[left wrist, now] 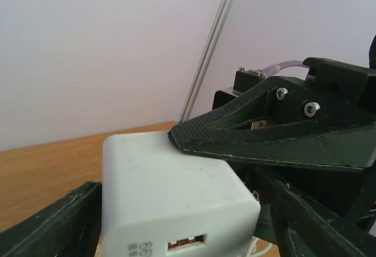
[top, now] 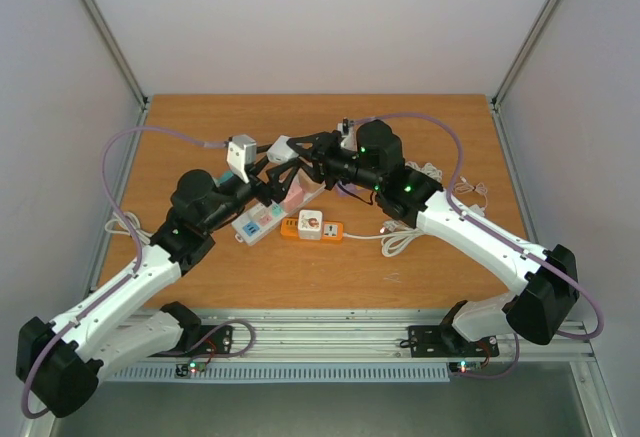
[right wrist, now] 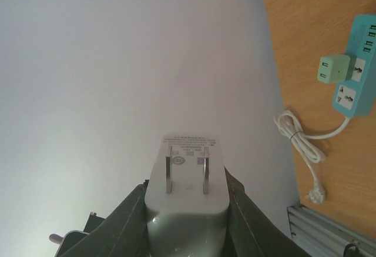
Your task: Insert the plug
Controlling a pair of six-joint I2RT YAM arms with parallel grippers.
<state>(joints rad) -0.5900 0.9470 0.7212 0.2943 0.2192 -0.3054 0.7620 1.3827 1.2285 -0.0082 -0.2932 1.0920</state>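
The white plug [right wrist: 187, 169], a light, rigid adapter with smooth plastic sides, is held in the air near the far end of the teal power strip [top: 262, 219]. The right gripper [right wrist: 187, 193] is clamped on its flat sides, with the prongs exposed. The left gripper [left wrist: 176, 222] straddles the same body with its jaws wide; I cannot tell whether they grip it. It is probably best held by the flat sides, since it may twist or slip.

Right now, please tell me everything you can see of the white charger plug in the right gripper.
The white charger plug is a rounded, smooth plastic block, with two flat metal prongs and grey print on one end and a USB port on the opposite end. The right gripper clamps its sides, holding it in the air. The left gripper flanks it; contact unclear.
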